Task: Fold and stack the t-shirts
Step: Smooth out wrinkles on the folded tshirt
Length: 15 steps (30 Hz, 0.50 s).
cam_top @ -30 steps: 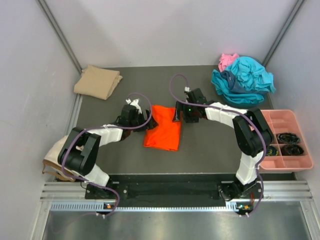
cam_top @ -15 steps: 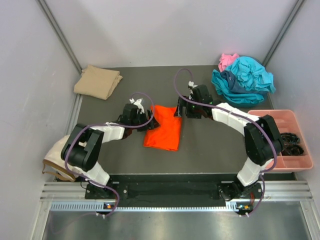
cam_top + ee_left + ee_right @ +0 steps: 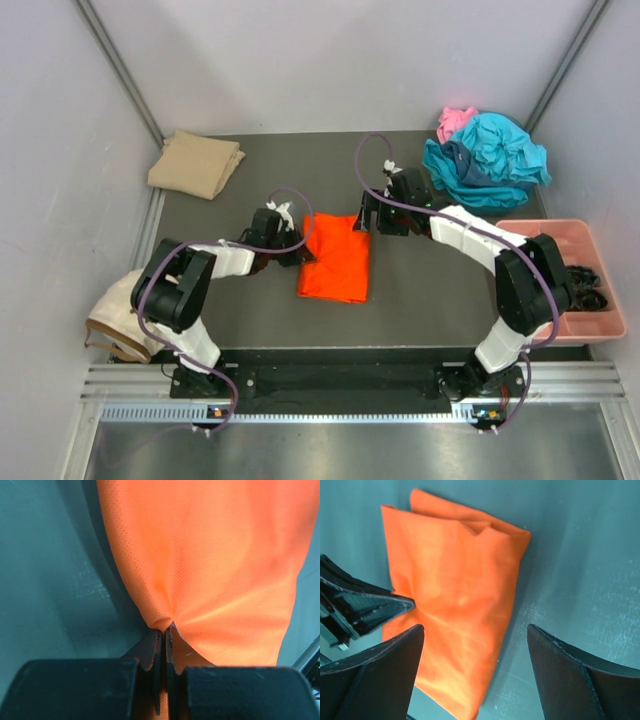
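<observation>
Pinching the left edge of the orange t-shirt (image 3: 335,258) is the left end effector (image 3: 297,243), and its two fingers are squeezed tight together with a little fold of cloth caught between them. In the left wrist view the left end effector (image 3: 163,630) has its tips closed on the cloth, and the orange t-shirt (image 3: 210,570) spreads away from the pinch in soft wrinkles. The shirt is folded into a long flat shape and lies near the middle of the dark worktop (image 3: 420,300). The right end effector (image 3: 368,215) is at the far right corner of the orange shirt with its fingers spread wide and nothing in them. In the right wrist view the right end effector (image 3: 472,628) hangs over the orange t-shirt (image 3: 455,595), and the left end effector (image 3: 370,607) shows as a dark pointed shape touching the shirt's side. A tan t-shirt (image 3: 195,163) lies folded at the far left corner of the worktop. The teal t-shirts (image 3: 490,160) sit in a messy heap at the far right corner, with a pink t-shirt (image 3: 455,122) poking out behind them. A pink tray (image 3: 590,228) rests at the right edge.
</observation>
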Available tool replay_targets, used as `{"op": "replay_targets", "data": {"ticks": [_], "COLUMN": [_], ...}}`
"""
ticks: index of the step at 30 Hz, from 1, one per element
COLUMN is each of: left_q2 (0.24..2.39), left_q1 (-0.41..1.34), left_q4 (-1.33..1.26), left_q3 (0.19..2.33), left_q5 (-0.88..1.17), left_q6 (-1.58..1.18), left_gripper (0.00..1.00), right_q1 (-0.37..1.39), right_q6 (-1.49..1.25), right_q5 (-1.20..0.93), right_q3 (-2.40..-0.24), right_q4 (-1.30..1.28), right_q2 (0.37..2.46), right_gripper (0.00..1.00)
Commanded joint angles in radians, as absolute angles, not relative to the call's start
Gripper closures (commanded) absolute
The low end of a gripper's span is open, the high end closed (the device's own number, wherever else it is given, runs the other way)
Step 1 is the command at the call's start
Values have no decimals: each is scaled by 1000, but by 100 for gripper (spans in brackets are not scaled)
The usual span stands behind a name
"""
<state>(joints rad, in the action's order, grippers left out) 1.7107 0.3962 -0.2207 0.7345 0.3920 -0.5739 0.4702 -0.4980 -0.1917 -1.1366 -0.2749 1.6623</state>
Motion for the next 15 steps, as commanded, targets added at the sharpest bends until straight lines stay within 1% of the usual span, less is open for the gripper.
{"op": "replay_targets", "data": {"ticks": [1,10,15], "left_q2": [1759,1825,1865], "left_q1": [405,405,399], "left_q4": [23,119,221], "left_q3": [813,1126,1287], "left_q5": [310,321,238], "left_q6": [-514,-410,-327], "left_gripper": [100,100,100], "right_q1": [462,459,454], "right_q6": [-492,-486,-486], "right_q5": [-184,-186,-186], "right_q3": [-1123,-1071,-1032], "right_q4": [-258,-252,-241], "right_q2": [1612,1582,1562], "right_gripper": [16,16,16]}}
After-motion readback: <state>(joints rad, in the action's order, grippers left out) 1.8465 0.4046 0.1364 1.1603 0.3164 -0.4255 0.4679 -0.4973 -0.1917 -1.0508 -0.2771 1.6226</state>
